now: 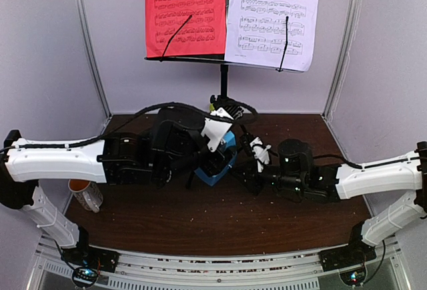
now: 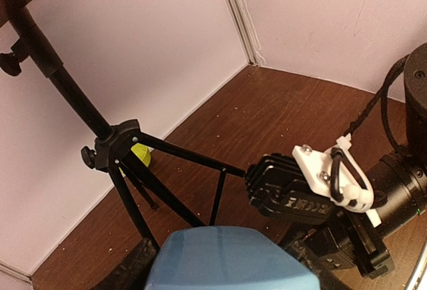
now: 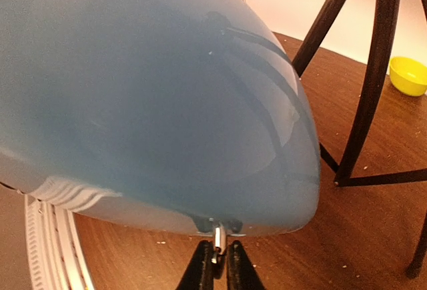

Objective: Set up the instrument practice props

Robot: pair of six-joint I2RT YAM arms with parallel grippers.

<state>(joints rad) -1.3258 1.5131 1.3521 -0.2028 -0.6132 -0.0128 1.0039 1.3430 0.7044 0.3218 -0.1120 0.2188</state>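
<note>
Right tool is pinched nearly closed on a small metal tab at the lower edge of the metronome. Left tool is at its side, grip unclear. Metronome is between the tools, just before the tripod. Probably light, with a slick, brittle cover, so grip the base.

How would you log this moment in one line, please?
red sheet, white sheet: on music stand | metronome: between both arms | right claw: pinching metal tab at its edge | left claw: at metronome, grip unclear
</note>
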